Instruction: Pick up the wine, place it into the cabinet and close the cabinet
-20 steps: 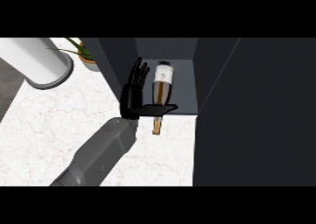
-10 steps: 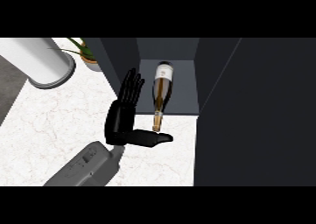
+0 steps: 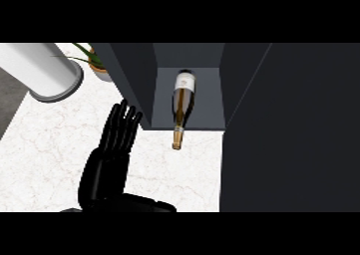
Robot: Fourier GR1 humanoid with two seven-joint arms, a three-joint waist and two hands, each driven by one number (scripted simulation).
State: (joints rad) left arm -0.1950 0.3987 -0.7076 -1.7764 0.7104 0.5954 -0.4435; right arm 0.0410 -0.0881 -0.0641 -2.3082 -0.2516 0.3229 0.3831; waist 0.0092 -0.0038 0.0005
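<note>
Your left hand (image 3: 106, 172) is open: fingers (image 3: 122, 127) straight, held together, pointing away from you. The thumb (image 3: 144, 203) juts out to the right at the view's lower edge.

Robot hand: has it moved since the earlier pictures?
Yes. The left robot hand has drawn back toward the view's lower edge, away from the cabinet, and no longer touches the wine bottle.

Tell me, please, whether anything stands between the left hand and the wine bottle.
Partly: the cabinet's left wall lies between the open left hand and the body of the wine bottle inside. The neck pokes out past the cabinet's front edge, with only bare counter between it and the hand.
</note>
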